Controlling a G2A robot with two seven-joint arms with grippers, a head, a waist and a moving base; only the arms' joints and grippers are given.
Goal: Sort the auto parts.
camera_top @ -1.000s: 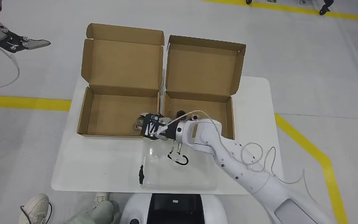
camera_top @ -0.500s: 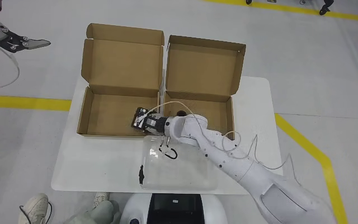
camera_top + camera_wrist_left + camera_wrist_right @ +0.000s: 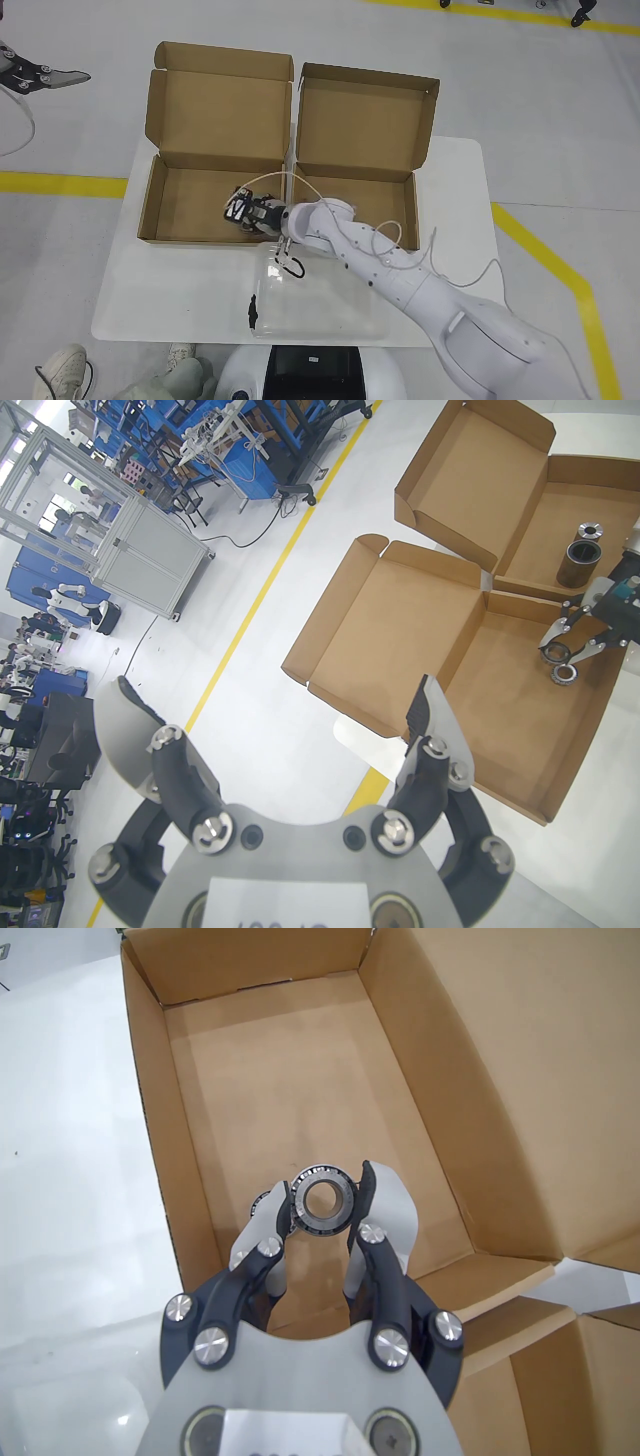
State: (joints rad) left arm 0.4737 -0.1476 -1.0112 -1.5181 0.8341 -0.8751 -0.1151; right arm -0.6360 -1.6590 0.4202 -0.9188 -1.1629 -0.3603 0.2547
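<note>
Bearing (image 3: 324, 1224) clamped in the right gripper's (image 3: 324, 1183) jaws, held low inside the left box (image 3: 190, 205), second bearing (image 3: 565, 673) lying on the box floor just beneath; left gripper (image 3: 272, 695) hangs beyond the tabletop (image 3: 200, 290) edge, jaws spread, holding nothing

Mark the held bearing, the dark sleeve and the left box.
bearing (image 3: 323, 1225): right wrist view, lower ring face.
dark sleeve (image 3: 575, 572): left wrist view, outer wall.
left box (image 3: 195, 205): top view, bare floor.

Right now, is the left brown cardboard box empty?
No: one silver metal bearing ring lies on its floor; the right hand grips a second bearing ring.
</note>
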